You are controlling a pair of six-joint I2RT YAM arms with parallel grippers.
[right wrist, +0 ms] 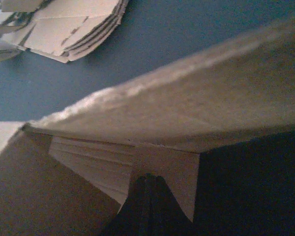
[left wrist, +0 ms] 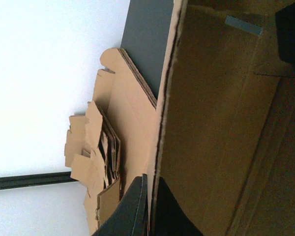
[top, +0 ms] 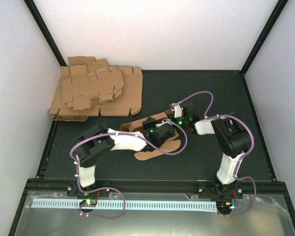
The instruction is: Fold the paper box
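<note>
closest to the lens in the left wrist view, the left gripper (left wrist: 151, 183) is clamped on the paper box (left wrist: 211, 128): its two dark fingers sit on either side of a raised cardboard edge, which runs from 6 o'clock up toward 12 o'clock. past that panel, at 8 o'clock in this view, the pile of cardboard sheets (left wrist: 96, 162) lies on the dark table (left wrist: 142, 44) against a white wall. in the right wrist view the right gripper (right wrist: 147, 181) is pressed fully closed at 6 o'clock. its tips sit against a pale flap of the box under a broad tilted panel; whether the flap is pinched between them cannot be told. from above, the box lies near the middle of the table, partly folded, with one wall lifted and a rounded flap flat on the mat toward 6 o'clock. both wrists meet over it, the left arm (top: 125, 141) reaching in from 7 o'clock and the right arm (top: 231, 147) from 5 o'clock, each with purple cables (top: 199, 96) looping along it. the pile sits well apart from the box in the far corner at 10 o'clock. a white slotted strip (top: 137, 204) runs along the metal ledge at 6 o'clock, beside the arm bases.
</note>
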